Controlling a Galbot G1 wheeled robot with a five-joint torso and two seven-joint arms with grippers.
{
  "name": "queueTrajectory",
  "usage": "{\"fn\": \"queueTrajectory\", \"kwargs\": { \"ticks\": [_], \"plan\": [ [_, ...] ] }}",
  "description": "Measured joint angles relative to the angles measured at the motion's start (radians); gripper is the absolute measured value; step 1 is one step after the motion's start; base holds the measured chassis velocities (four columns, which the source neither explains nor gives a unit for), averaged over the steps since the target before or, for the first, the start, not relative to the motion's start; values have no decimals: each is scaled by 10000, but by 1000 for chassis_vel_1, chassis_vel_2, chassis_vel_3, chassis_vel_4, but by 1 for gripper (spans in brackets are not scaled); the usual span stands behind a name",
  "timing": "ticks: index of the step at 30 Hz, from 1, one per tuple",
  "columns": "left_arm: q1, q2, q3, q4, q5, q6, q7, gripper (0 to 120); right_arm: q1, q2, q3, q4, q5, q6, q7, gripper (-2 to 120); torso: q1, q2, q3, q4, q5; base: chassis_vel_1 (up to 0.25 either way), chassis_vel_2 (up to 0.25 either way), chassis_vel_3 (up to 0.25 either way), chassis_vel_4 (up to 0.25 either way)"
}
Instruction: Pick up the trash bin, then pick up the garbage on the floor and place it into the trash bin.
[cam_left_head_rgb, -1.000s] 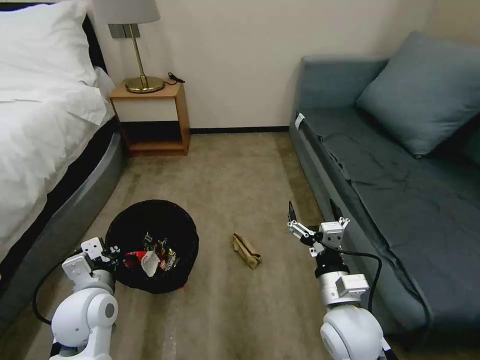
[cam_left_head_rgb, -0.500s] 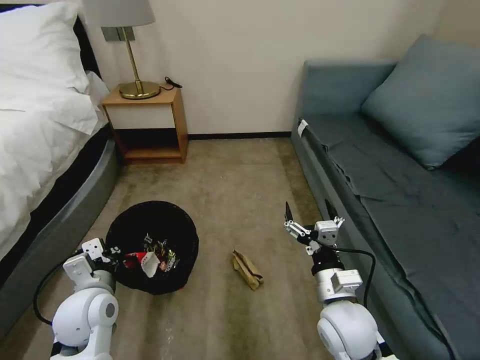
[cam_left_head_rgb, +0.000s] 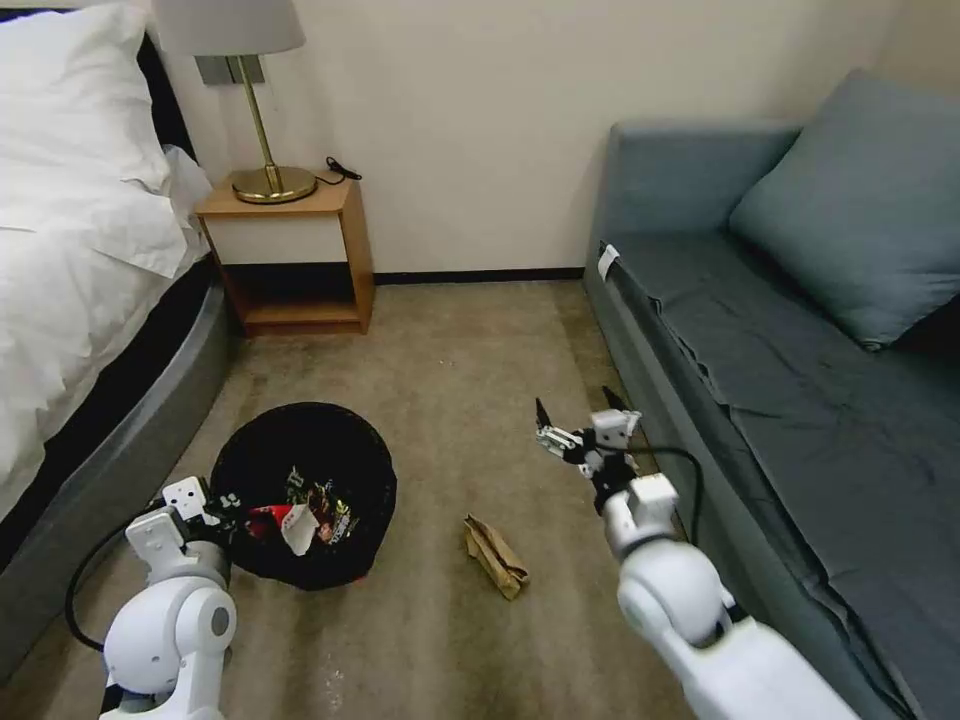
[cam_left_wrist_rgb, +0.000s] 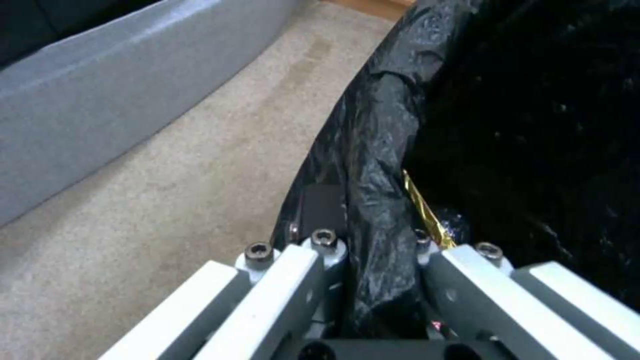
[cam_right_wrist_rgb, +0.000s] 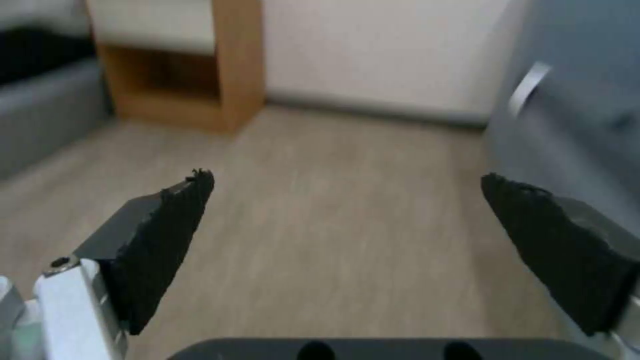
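The round black trash bin (cam_left_head_rgb: 300, 440) with its crinkly bag sits on the carpet at the left, with several pieces of garbage (cam_left_head_rgb: 305, 512) inside. My left gripper (cam_left_head_rgb: 232, 508) is shut on the trash bin's left rim (cam_left_wrist_rgb: 373, 200), one finger on each side of the bag-covered wall. A tan crumpled paper bag (cam_left_head_rgb: 494, 556) lies on the floor between the bin and the sofa. My right gripper (cam_left_head_rgb: 572, 408) hovers open above the carpet, beyond and to the right of the paper bag, its black fingers (cam_right_wrist_rgb: 167, 235) wide apart with nothing between them.
A grey sofa (cam_left_head_rgb: 800, 400) runs along the right, close to my right arm. The bed (cam_left_head_rgb: 90, 300) and its grey base border the left. A wooden nightstand (cam_left_head_rgb: 290, 250) with a brass lamp stands against the far wall. Open carpet lies in the middle.
The camera has shifted, moving most of the scene slightly. My right arm has reached forward and leftward, away from the sofa edge. The left gripper and bin have stayed in place in my view, while the paper bag has come nearer.
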Motion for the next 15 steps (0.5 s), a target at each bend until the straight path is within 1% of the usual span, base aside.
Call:
{"fn": "queueTrajectory", "kwargs": {
  "ticks": [1,2,3,4,5,8,9,12,15],
  "plan": [
    [4,-22,-1,23,34,0,0,2,439,-105,-471,-222,571,-390,153,100,1,0,0,-2,3,0,0,0,0],
    [6,-40,-2,37,60,0,0,2,722,-150,-736,-376,863,-633,243,100,0,0,0,-2,2,0,0,0,0],
    [7,-80,0,55,109,0,-3,2,1204,-176,-1219,-708,1377,-1097,408,100,0,0,0,-1,-1,0,0,0,0],
    [7,-80,0,55,109,0,-3,2,1204,-176,-1219,-708,1377,-1097,408,100,0,0,0,-1,-1,0,0,0,0],
    [8,-108,12,57,132,0,-3,2,1536,-173,-1566,-996,1664,-1287,498,100,0,0,0,0,-1,0,0,0,0],
    [17,-176,29,60,219,0,-3,2,2565,-35,-2627,-2181,2510,-1936,625,100,0,0,0,-1,0,0,0,0,0],
    [17,-176,29,60,219,0,-3,2,2565,-35,-2627,-2181,2510,-1936,625,100,0,0,0,-1,0,0,0,0,0],
    [37,-194,18,60,249,0,-3,2,3112,63,-3418,-3128,3150,-2477,629,100,1,0,0,-1,2,0,0,0,0],
    [55,-198,2,60,257,0,-3,2,3338,98,-3861,-3580,3215,-2630,559,100,0,0,0,0,0,0,0,0,0]
  ]
}}
